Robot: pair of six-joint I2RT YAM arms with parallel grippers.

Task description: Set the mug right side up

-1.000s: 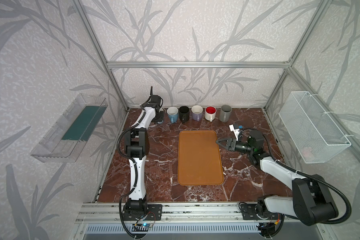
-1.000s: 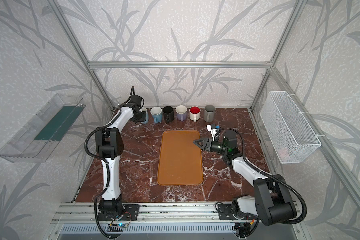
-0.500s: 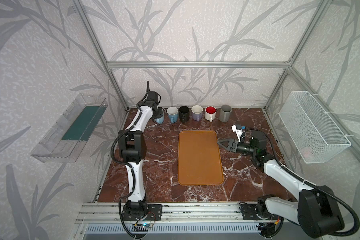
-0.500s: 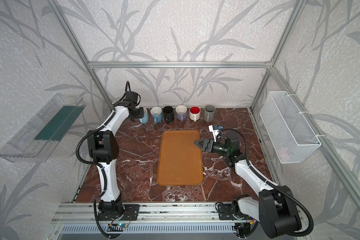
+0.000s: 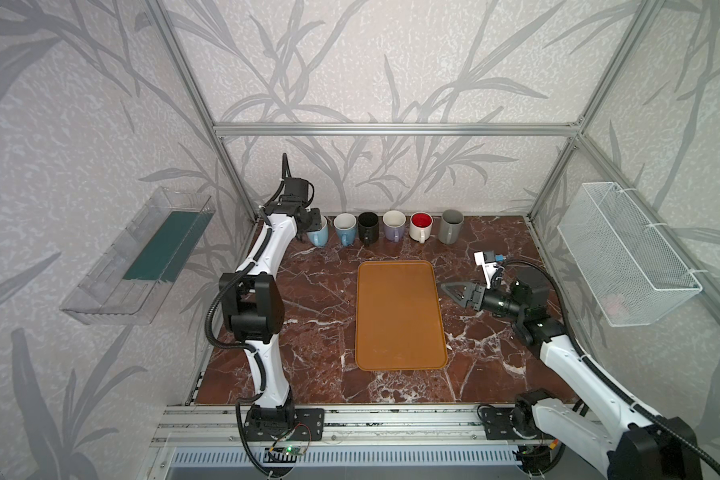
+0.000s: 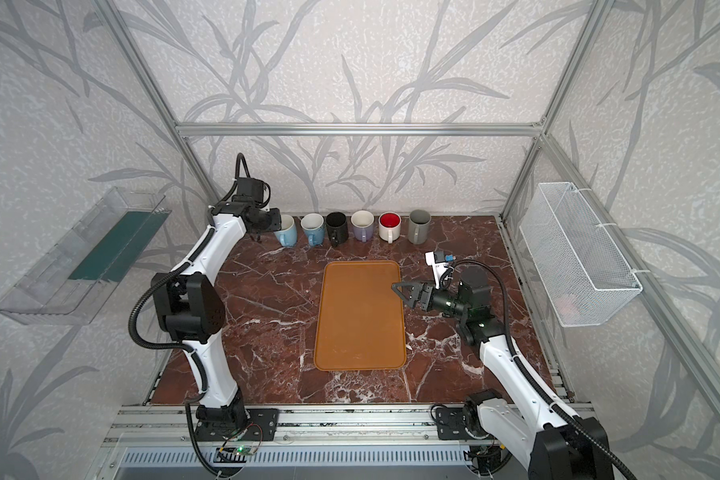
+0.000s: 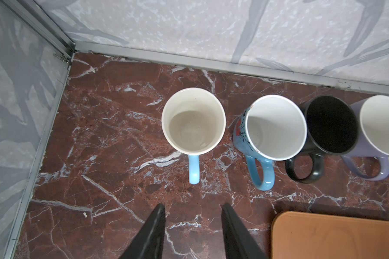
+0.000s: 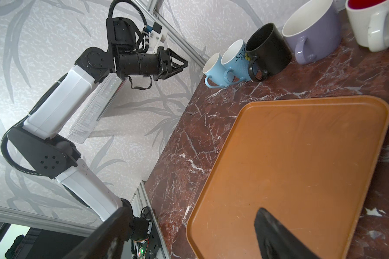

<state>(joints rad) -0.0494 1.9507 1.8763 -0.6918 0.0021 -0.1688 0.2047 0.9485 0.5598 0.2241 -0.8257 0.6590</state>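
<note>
We see the left arm stretched to the back corner, left gripper (image 7: 193,205) parted, empty above the upright blue mug (image 7: 193,121), right gripper (image 5: 449,289) level, spread wide by the tray (image 5: 400,316) edge.

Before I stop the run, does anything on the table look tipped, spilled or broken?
Nothing stands out. All six mugs stand mouth up in a row along the back wall, and the orange tray lies flat with no spill.
</note>
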